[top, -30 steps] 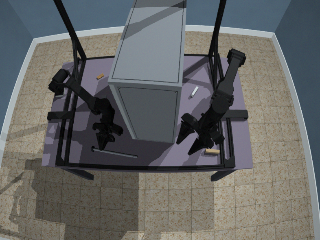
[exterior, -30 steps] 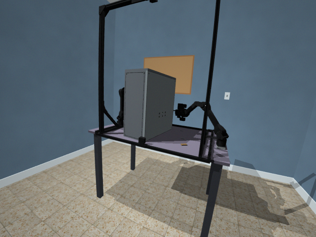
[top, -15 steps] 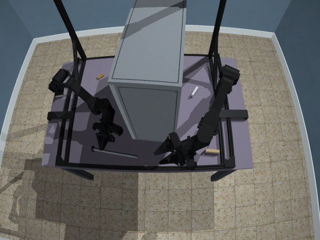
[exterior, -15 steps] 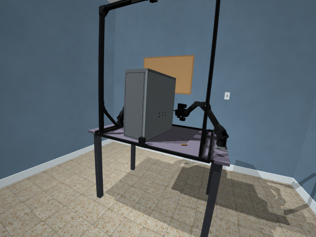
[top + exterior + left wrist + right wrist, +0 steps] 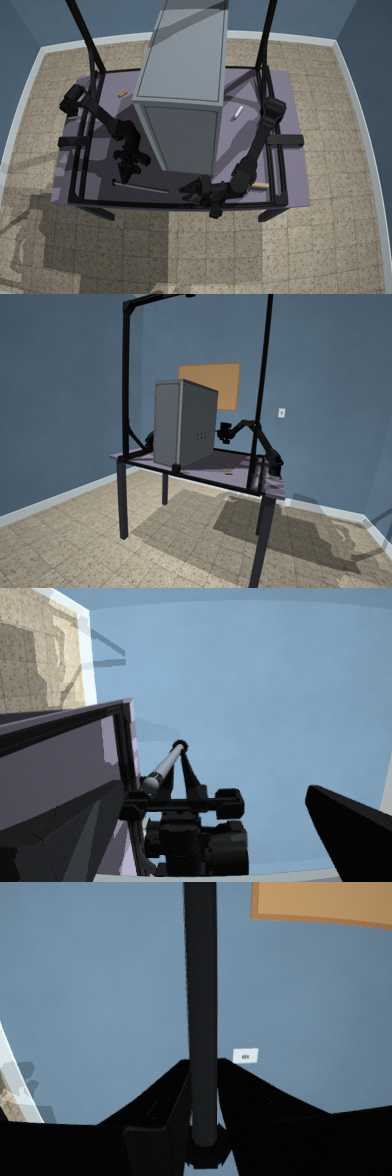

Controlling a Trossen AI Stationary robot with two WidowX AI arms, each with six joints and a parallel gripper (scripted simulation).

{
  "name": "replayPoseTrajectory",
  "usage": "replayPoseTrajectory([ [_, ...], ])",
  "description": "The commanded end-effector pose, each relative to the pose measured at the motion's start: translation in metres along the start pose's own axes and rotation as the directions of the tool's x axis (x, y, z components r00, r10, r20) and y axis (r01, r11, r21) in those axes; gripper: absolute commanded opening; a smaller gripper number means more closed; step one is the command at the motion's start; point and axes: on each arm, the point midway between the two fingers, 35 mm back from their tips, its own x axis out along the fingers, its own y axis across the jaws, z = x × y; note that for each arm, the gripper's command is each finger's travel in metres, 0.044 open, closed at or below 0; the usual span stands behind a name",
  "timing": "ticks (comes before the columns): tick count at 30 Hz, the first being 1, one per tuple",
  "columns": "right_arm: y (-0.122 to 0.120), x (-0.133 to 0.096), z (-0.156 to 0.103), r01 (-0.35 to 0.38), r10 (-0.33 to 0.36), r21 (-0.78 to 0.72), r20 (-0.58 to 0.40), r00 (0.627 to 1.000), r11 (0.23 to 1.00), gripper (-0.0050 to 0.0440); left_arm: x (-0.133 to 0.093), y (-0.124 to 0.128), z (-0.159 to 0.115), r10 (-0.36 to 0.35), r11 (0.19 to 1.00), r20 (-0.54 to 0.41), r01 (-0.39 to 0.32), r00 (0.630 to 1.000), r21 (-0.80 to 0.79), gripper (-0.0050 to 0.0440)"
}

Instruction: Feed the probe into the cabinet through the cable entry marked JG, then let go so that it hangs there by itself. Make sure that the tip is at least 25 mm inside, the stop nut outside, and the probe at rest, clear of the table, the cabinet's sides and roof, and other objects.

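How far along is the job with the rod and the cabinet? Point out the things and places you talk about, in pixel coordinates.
Done: the right claw [image 5: 125, 182] [image 5: 203, 1068] is shut on the rod [image 5: 142, 187] [image 5: 167, 764] [image 5: 202, 1007], near its nut end.

In hand: the left claw [image 5: 182, 194] [image 5: 217, 792], open and empty, points at the rod's free end.

Left: the rod is outside the cabinet [image 5: 183, 139] [image 5: 197, 420], so feeding it in, letting go and hanging remain.
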Motion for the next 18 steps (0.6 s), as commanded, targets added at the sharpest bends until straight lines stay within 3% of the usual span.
replayPoseTrajectory([
  [1, -0.001, 0.000, 0.000, 0.003, -0.003, 0.003, -0.002, 1.000, 1.000, 0.0000, 0.007, 0.015, -0.004, -0.018, 1.000, -0.066, 0.016, 0.998, -0.026, 0.0440],
  [18, -0.001, 0.000, 0.000, 0.003, -0.003, 0.003, -0.002, 1.000, 1.000, 0.0000, 0.014, 0.044, -0.015, -0.040, 0.997, -0.174, 0.027, 0.984, -0.077, 0.0440],
])
